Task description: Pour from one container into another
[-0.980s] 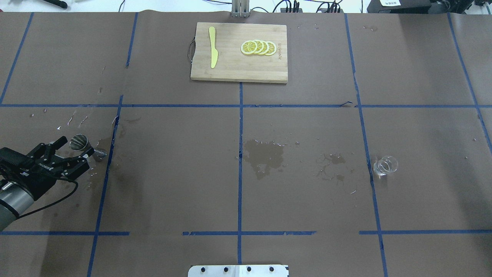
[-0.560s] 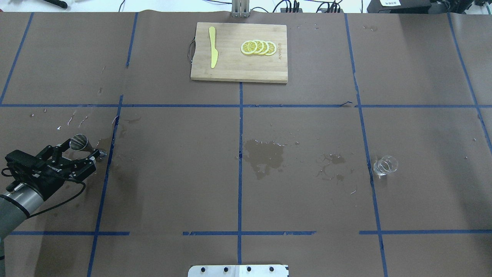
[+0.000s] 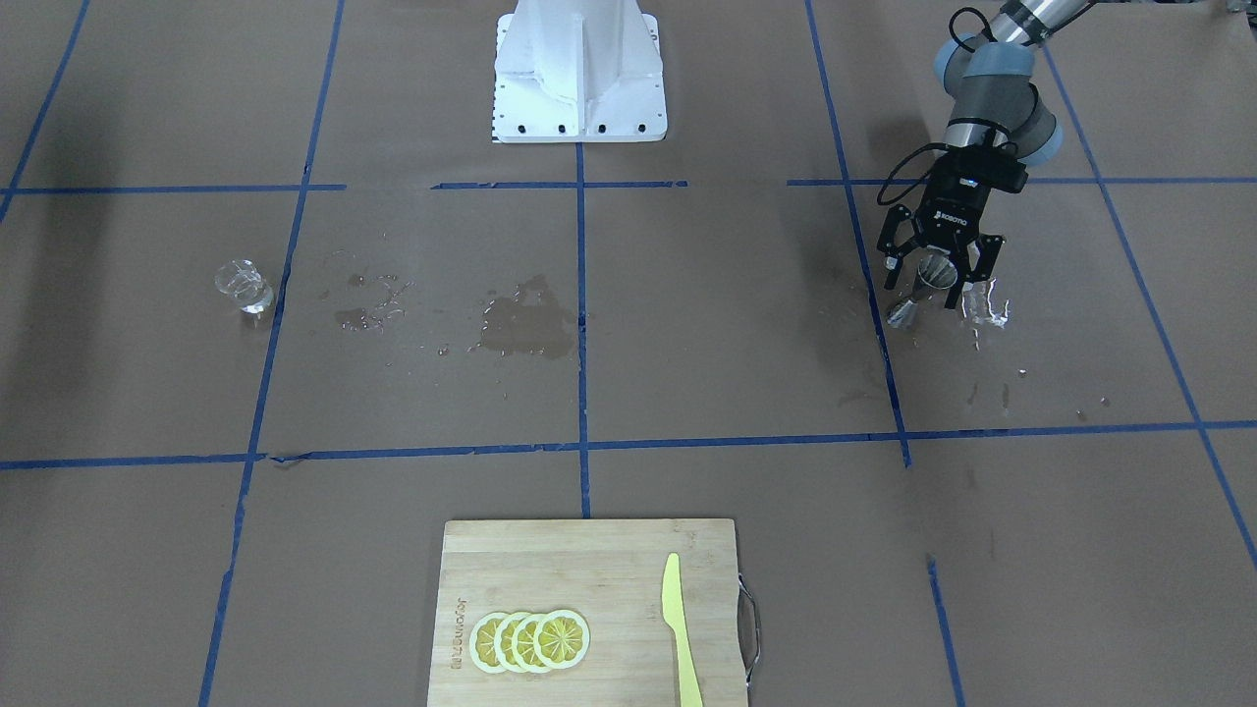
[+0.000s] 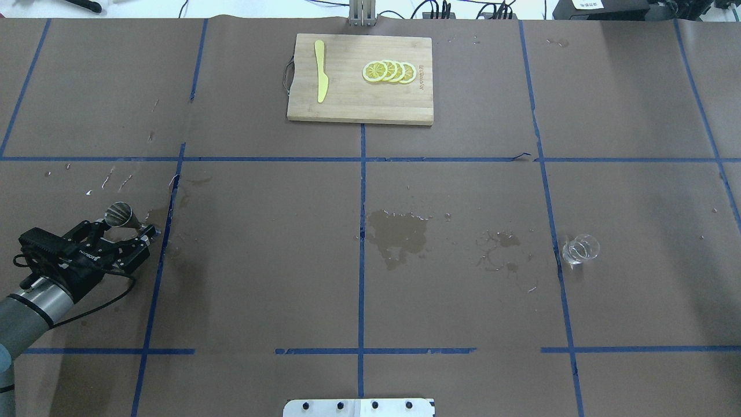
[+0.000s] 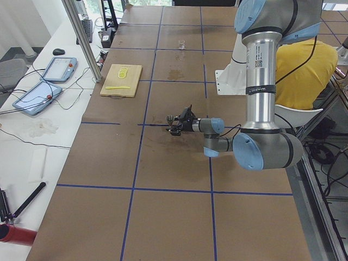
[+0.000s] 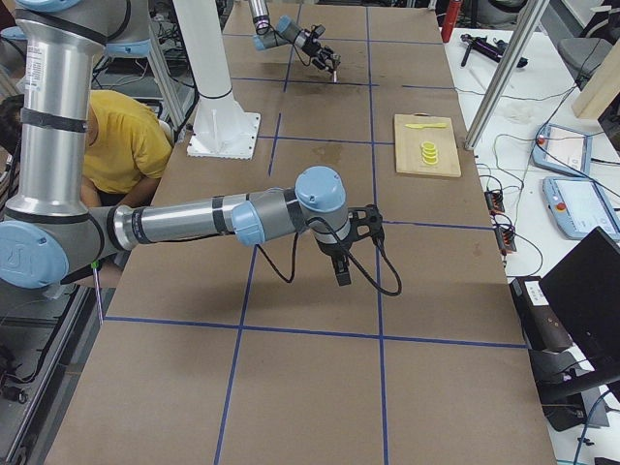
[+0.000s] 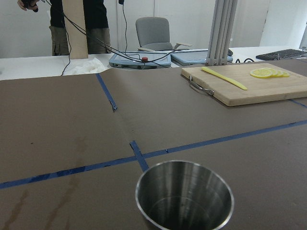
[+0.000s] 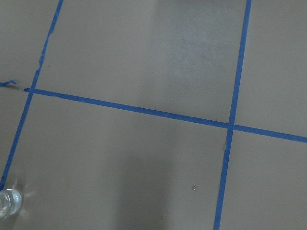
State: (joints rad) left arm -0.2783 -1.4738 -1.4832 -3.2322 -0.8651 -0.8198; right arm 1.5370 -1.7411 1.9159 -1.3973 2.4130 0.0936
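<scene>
The steel jigger [image 4: 120, 214] is seen on the left side of the table [image 4: 260, 278], in its near half, just left of a blue tape line [image 4: 153, 301]. It seems to stand upright on the brown paper with its mouth turned up. Whether liquid is inside cannot be told. The left gripper [image 4: 129, 227] is placed low around the jigger: its 2 fingers are spread wide, 1 on each side, and a gap is seen between the fingers and the metal in the front-facing view. Shiny drops [image 3: 985, 306] are seen on the paper just beside the jigger.

The clear measuring cup [image 4: 579, 249] is set on the right side of the table, well apart from the jigger and just right of another tape line. Dark wet patches [image 4: 398, 233] are spread between the 2 containers.

The right gripper [image 6: 343, 276] is shown only in the right side view, held above the table, and it cannot be told if its fingers are wide or narrow.

At the far edge, a wooden cutting board [image 4: 347, 101] is laid, with 4 lemon slices [image 4: 389, 71] and a yellow knife [image 4: 320, 69] on it.
</scene>
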